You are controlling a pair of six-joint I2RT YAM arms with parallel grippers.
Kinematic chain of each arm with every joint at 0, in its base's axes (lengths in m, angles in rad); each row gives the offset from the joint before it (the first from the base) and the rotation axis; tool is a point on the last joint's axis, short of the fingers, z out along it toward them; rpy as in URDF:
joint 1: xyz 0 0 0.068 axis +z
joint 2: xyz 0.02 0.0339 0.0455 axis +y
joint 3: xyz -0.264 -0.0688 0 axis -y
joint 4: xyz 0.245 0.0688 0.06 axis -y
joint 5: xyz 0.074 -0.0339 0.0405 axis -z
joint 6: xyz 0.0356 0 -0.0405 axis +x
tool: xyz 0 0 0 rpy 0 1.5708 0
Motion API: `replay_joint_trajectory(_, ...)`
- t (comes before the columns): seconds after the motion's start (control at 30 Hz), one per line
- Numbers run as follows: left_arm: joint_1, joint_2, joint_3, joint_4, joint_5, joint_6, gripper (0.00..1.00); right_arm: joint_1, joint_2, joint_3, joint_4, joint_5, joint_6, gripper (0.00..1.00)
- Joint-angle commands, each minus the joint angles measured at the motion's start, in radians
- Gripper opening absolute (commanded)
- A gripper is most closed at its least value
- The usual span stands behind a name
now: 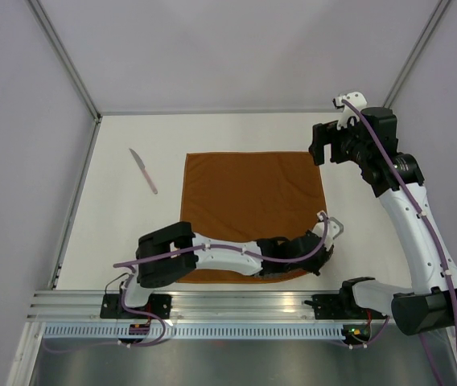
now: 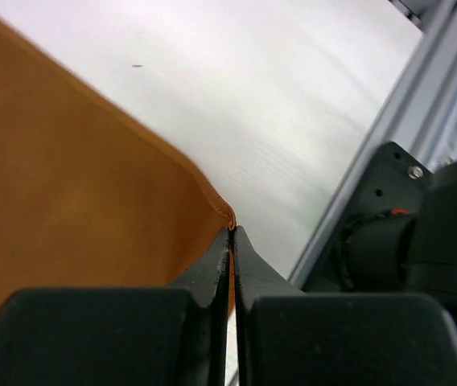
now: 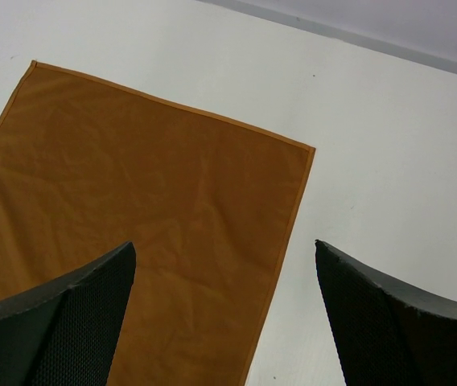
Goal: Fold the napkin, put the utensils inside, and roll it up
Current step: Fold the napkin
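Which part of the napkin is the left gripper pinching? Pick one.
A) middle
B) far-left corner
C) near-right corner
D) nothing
C: the left gripper is shut on a corner of the napkin, the near-right one in the top view.

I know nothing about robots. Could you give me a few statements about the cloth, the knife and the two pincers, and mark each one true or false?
1. The left pincer is pinching a corner of the napkin. True.
2. The knife lies on the napkin. False: it lies on the bare table, off to the napkin's left in the top view, not touching it.
3. The right pincer is open and holds nothing. True.
4. The napkin is rolled up. False: it lies spread out.
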Motion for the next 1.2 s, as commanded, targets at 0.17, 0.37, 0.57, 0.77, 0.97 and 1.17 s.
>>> replay_joint_trajectory(0.17,0.211,-0.222,-0.223,0.032,0.017,-0.125,0.02,0.002,0.013,-0.032,0.000,-0.053,-0.017,0.97)
replay_joint_trajectory(0.37,0.412,-0.370,-0.325,-0.040,0.058,-0.133,0.02,0.000,0.022,-0.070,0.041,-0.096,-0.019,0.97)
replay_joint_trajectory(0.57,0.573,-0.423,-0.306,-0.153,0.084,-0.087,0.02,0.003,0.037,-0.111,0.075,-0.117,-0.022,0.96)
replay_joint_trajectory(0.77,0.716,-0.434,-0.296,-0.215,0.142,-0.069,0.02,0.002,0.036,-0.130,0.091,-0.133,-0.025,0.96)
replay_joint_trajectory(0.97,0.820,-0.427,-0.279,-0.238,0.170,-0.052,0.02,0.002,0.037,-0.148,0.103,-0.150,-0.026,0.96)
replay_joint_trajectory(1.17,0.906,-0.398,-0.251,-0.258,0.207,-0.033,0.02,0.003,0.040,-0.177,0.114,-0.171,-0.023,0.96)
